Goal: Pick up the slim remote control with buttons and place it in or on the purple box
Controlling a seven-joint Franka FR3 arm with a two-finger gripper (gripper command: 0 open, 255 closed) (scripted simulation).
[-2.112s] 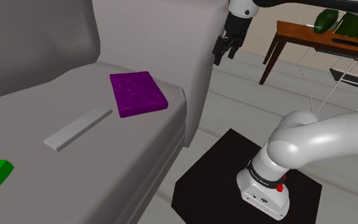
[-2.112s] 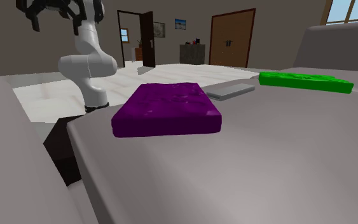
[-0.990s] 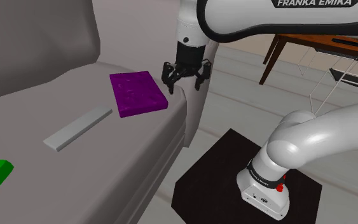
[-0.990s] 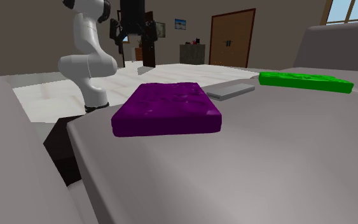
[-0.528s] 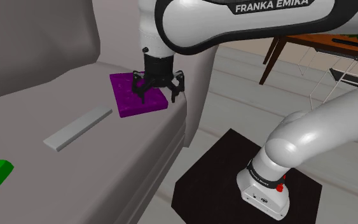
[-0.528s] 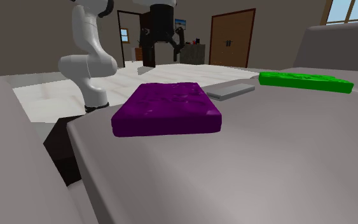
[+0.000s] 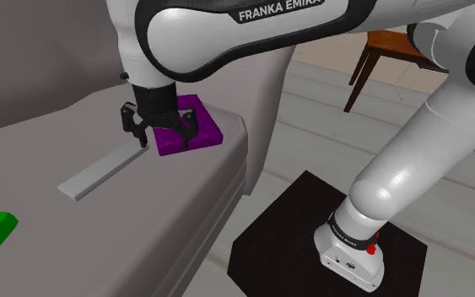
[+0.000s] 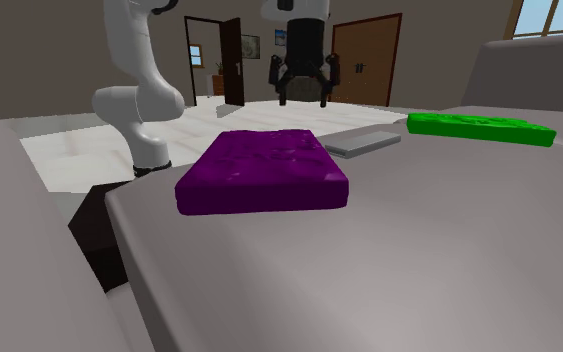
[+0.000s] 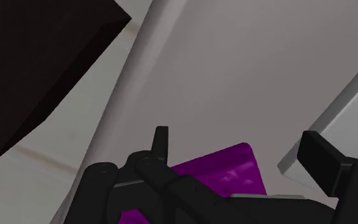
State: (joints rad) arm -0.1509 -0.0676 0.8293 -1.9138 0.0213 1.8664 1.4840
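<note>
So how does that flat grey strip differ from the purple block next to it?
The grey strip is long, narrow and thin; the purple block is broader, squarer and clearly thicker. The strip is plain, smooth grey with no buttons drawn on it, while the block is a strong purple and its top looks bumpy. Both lie flat on the grey couch seat.

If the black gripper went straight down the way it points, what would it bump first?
The gripper probably meets the purple box at its edge near the grey remote, or the sofa seat beside it; depth is unclear.
</note>
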